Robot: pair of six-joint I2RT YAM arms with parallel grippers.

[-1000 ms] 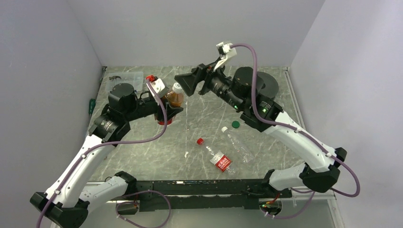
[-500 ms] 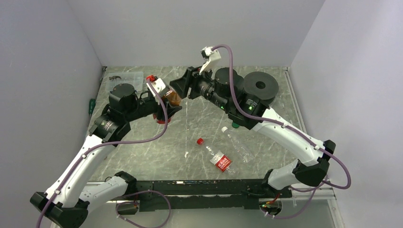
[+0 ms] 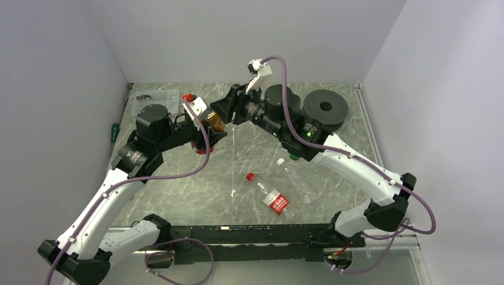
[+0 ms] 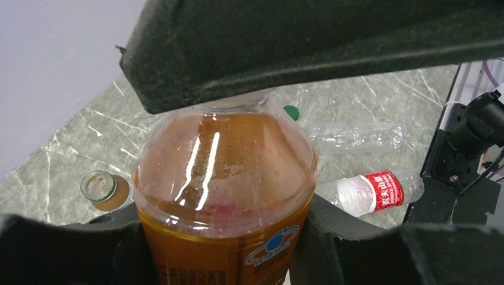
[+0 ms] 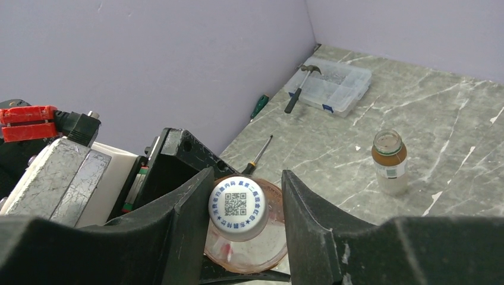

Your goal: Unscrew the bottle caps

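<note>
The left arm's fingers [image 4: 71, 252] are clamped on the body of the amber bottle [image 4: 223, 178], holding it clear of the grey marble counter [image 3: 196, 190] toward its far left side. The right arm's fingers [image 5: 324, 237] flank the bottle's white cap [image 5: 238, 208], which is printed with a square code. One finger lies against the cap's rim and a sliver of bottle shoulder shows beside the other; whether they grip it cannot be told. Nearby, a short bottle [image 5: 389, 160] stands upright and uncapped on the counter. Nearer the arms' bases, a plain clear bottle [image 3: 297, 178] with a small white top [image 3: 280, 161] and a red-labelled bottle [image 3: 272, 199] with a red cap [image 3: 250, 176] lie on their sides, near each other. A loose green cap [image 4: 291, 111] sits just beside the plain bottle. A large black spool [image 3: 325, 108] stands at the far right. By the left wall are a clear plastic box [image 5: 336, 89], a hammer [image 5: 295, 95] laid over its edge, and screwdrivers [image 5: 257, 155].
</note>
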